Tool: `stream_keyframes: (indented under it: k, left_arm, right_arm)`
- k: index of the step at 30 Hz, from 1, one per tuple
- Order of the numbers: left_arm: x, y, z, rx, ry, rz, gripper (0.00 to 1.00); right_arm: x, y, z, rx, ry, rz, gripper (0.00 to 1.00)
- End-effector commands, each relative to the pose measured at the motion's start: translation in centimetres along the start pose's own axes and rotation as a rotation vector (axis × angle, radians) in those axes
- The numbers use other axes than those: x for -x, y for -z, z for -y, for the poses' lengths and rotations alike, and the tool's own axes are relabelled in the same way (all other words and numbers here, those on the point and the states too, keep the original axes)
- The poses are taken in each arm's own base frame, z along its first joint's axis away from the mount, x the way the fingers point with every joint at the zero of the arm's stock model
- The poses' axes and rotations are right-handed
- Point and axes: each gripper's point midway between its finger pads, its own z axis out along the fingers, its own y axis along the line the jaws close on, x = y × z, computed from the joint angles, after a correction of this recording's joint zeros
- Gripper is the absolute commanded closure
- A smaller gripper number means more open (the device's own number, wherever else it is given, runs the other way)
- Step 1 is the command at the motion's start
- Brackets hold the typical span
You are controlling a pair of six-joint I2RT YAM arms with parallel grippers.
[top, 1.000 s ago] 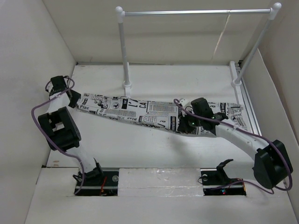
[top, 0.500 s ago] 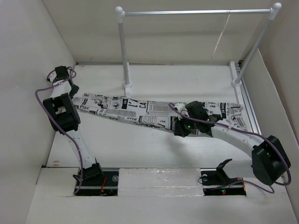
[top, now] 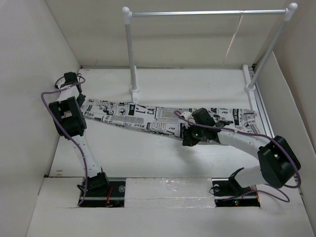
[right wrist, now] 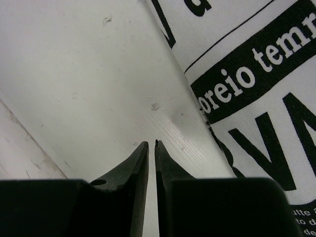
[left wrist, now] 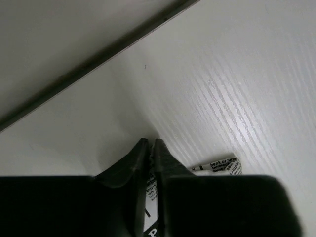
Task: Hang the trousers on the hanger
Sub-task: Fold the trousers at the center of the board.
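The right claw (right wrist: 152,143) sits at the near edge of the trousers (top: 138,116), fingers together but for a hairline slit, nothing seen between them. The trousers lie as a long band across the desk (top: 138,153), their right end partly hidden under the right arm. At the far left, the left claw (left wrist: 149,143) is clamped on a strip of cloth, mostly hidden by its fingers. Beyond, a faint pale line hanging from the rail (top: 207,13) seems to be the hanger (top: 234,38), its shape unclear
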Motion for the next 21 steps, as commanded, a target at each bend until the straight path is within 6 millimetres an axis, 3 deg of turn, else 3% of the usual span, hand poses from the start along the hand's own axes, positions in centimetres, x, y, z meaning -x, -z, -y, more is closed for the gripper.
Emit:
stream_keyframes:
  k: [1,3,8,9,11,12,15,18,20,21]
  left_arm:
    - [-1.9,-1.1,-1.2,0.036,-0.025,-0.050,1.00]
    - [-2.1,-0.7,-1.3,0.029,-0.019,-0.050,1.00]
    - [0.4,3.5,-1.3,-0.023,0.006,0.028,1.00]
    - [1.5,5.2,-1.1,-0.050,0.018,0.062,1.00]
    - [2.0,6.8,-1.4,-0.066,0.024,0.085,1.00]
    - [3.1,8.8,-1.4,-0.093,0.037,0.123,1.00]
    - [3.2,11.0,-2.0,-0.120,0.046,0.142,1.00]
    - [4.5,15.8,-2.7,-0.179,0.076,0.213,1.00]
    - [4.4,17.4,-3.5,-0.187,0.088,0.231,1.00]
    - [4.9,19.5,-4.0,-0.209,0.098,0.263,1.00]
  right_arm:
    - [3.5,0.5,-0.5,-0.003,0.047,0.097,0.84]
    - [3.8,0.7,-0.5,-0.006,0.051,0.103,0.80]
    - [4.0,0.9,-0.6,-0.005,0.064,0.108,0.72]
    - [4.0,0.9,-0.7,0.001,0.065,0.106,0.72]
    - [3.9,0.9,-1.2,0.012,0.074,0.104,0.72]
    - [3.9,0.9,-1.1,0.012,0.105,0.106,0.72]
    - [3.9,1.1,-1.1,0.010,0.119,0.111,0.71]
    - [3.5,1.2,-0.9,0.003,0.130,0.105,0.71]
    - [3.1,1.4,-0.8,-0.005,0.135,0.094,0.68]
    - [3.1,1.5,-0.7,-0.010,0.138,0.091,0.68]
